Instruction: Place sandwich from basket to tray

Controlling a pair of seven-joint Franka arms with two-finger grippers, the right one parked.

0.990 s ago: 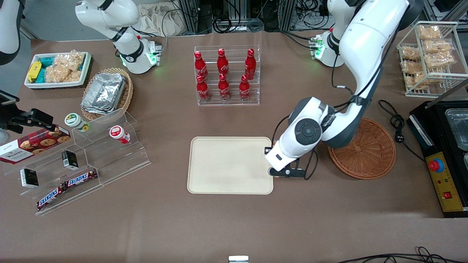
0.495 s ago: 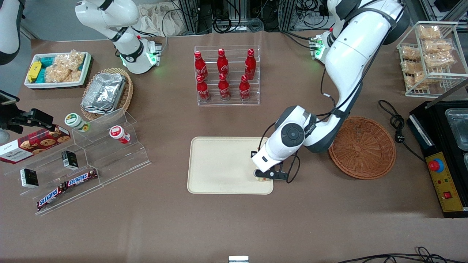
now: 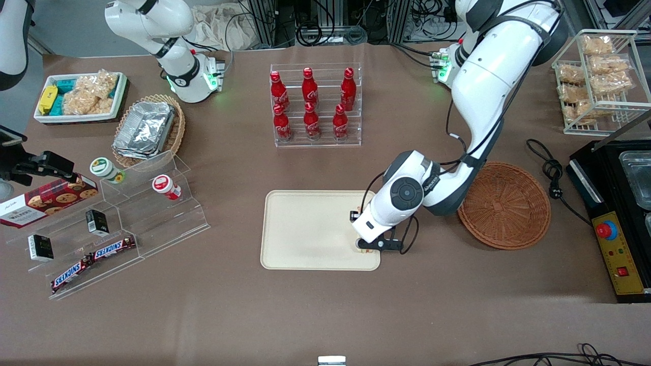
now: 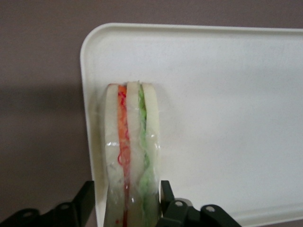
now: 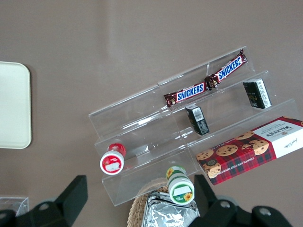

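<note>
The sandwich (image 4: 131,142), a wrapped wedge with orange and green filling, stands on edge on the cream tray (image 4: 227,118) close to its corner. My left gripper (image 4: 127,189) is open around it. One finger touches the wrap and a thin strip of tray rim shows between the sandwich and the other finger. In the front view the gripper (image 3: 367,247) is low over the tray (image 3: 310,229), at the corner nearest the front camera and the basket. The arm hides most of the sandwich there. The reddish-brown round basket (image 3: 508,208) lies beside the tray with nothing in it.
A clear rack of red cola bottles (image 3: 314,104) stands farther from the front camera than the tray. A black appliance (image 3: 618,218) and a cable (image 3: 552,173) lie at the working arm's end. Clear snack steps (image 3: 117,223) sit toward the parked arm's end.
The arm came down over the tray's corner, carrying the sandwich. In the last half second it kept moving low over the tray.
</note>
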